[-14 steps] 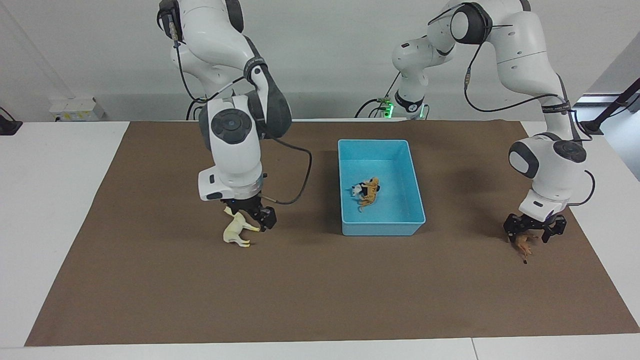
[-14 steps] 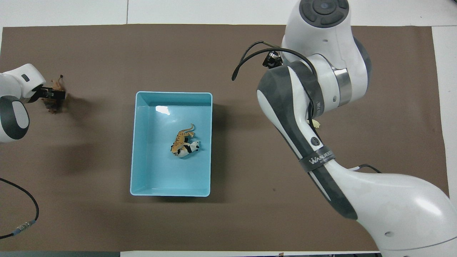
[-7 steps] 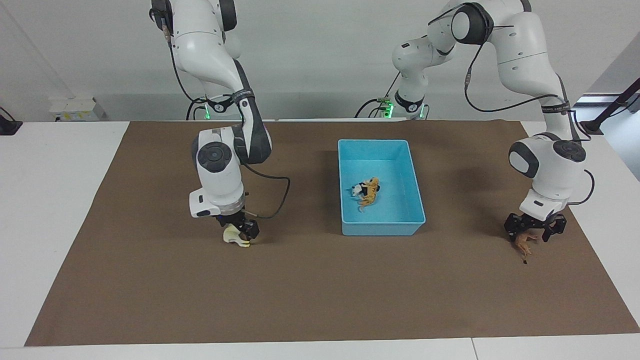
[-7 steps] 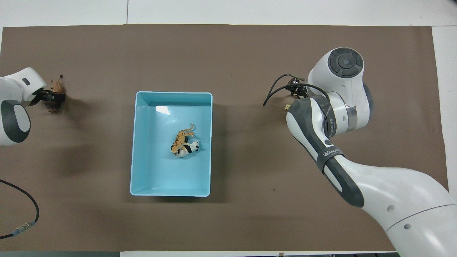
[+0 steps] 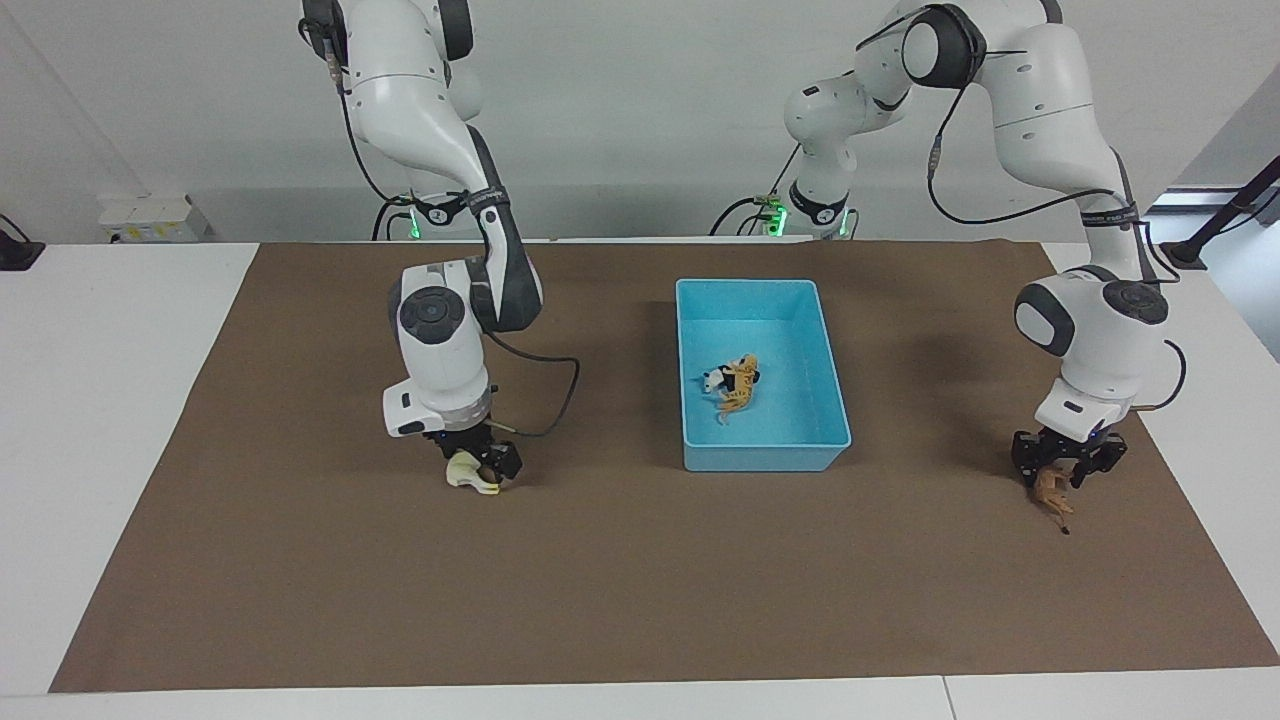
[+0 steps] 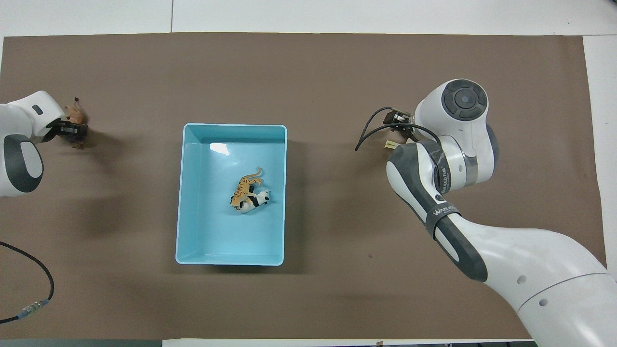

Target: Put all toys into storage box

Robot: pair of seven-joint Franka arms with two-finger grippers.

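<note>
The storage box [image 5: 763, 372], a rectangular light-blue plastic tub with low walls, sits on the brown paper mat [image 5: 640, 580] that covers the middle of the white table [image 5: 100, 400]. Two of the toys lie inside it, pressed against each other near its middle: the orange striped tiger figurine [image 6: 245, 187] and the small black-and-white panda figurine [image 6: 257, 200].

The cream-white horse figurine [image 5: 470, 474] lies on the mat toward the right arm's end of the table, well apart from the box. The right gripper [image 5: 478, 462] is down on it, its jaws standing wide around the horse's body; whether they press on it I cannot tell. From overhead the arm hides nearly all of that toy.

The small brown lion figurine [image 5: 1051, 489] is at the left arm's end of the mat, also well apart from the box. The left gripper [image 5: 1062, 470] is low over it, with the jaws drawn in against the lion's upper body, and the lion's tail tip hangs toward the mat. Whether its feet touch the mat I cannot tell.
</note>
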